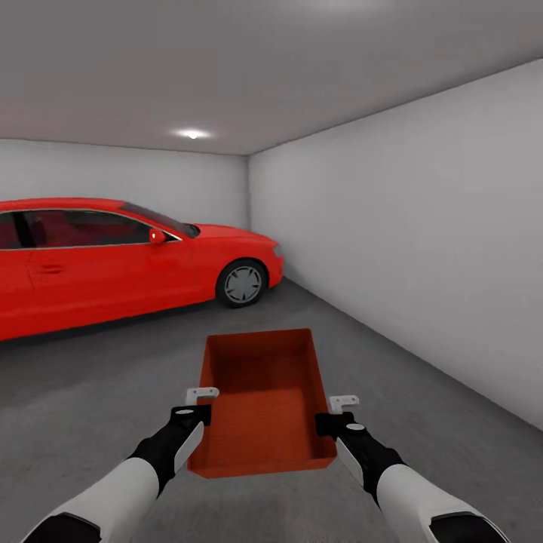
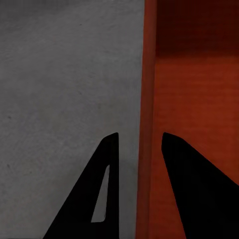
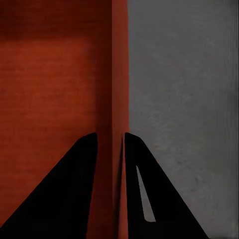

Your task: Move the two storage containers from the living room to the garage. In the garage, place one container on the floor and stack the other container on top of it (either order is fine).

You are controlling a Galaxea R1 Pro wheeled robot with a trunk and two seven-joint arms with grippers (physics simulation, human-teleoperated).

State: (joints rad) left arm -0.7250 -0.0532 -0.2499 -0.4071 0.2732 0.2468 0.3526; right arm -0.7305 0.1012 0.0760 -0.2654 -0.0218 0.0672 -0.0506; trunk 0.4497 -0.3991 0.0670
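One red-orange storage container (image 1: 260,403), open-top, carried above the garage's dark concrete floor (image 1: 422,377), left end effector (image 1: 197,411) and right end effector (image 1: 337,417) each clamped astride a side wall; open floor ahead, red car (image 1: 113,256) left, grey wall (image 1: 407,226) right.

Head camera looks forward and down from above both arms, into the garage toward the red car (image 1: 113,256), with the storage container (image 1: 264,407) close below. Each wrist camera looks closely along its fingers (image 2: 94,199) (image 3: 144,189) down one container wall (image 2: 145,99) (image 3: 119,74), sharing that container and the floor (image 1: 75,392) with the head view.
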